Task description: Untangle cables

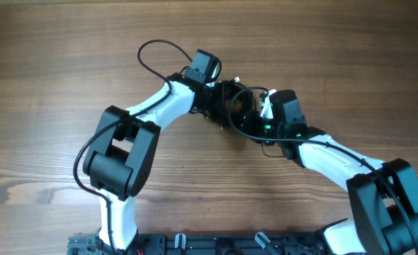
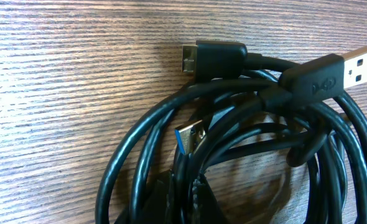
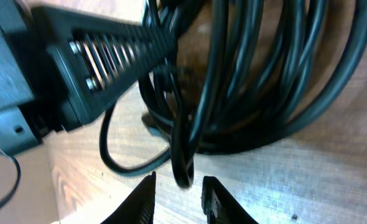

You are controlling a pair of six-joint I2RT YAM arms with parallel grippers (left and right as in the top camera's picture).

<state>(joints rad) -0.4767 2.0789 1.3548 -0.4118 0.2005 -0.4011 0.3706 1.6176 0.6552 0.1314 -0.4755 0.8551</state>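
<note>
Cables (image 1: 237,106) were found bunched in one coil at the middle of the table (image 1: 53,64), between the two wrists, where both arms could reach the same tangle. The left gripper (image 2: 174,200) was found closed at the near edge of the coil, with a strand apparently pinched between its fingers. This hold is judged to serve as an anchor while the other arm works. The right gripper (image 3: 180,202) was found parted and empty. Its tips were pointed toward the coil, and a hanging loop (image 3: 183,175) lay just above the gap without being clamped. Three plug ends were noted in the coil, among them a flat silver plug (image 2: 351,67) crossed over several turns. No strand was seen drawn free, so the task is judged barely begun. Slippage of the pinched strand is recorded as a risk.
</note>
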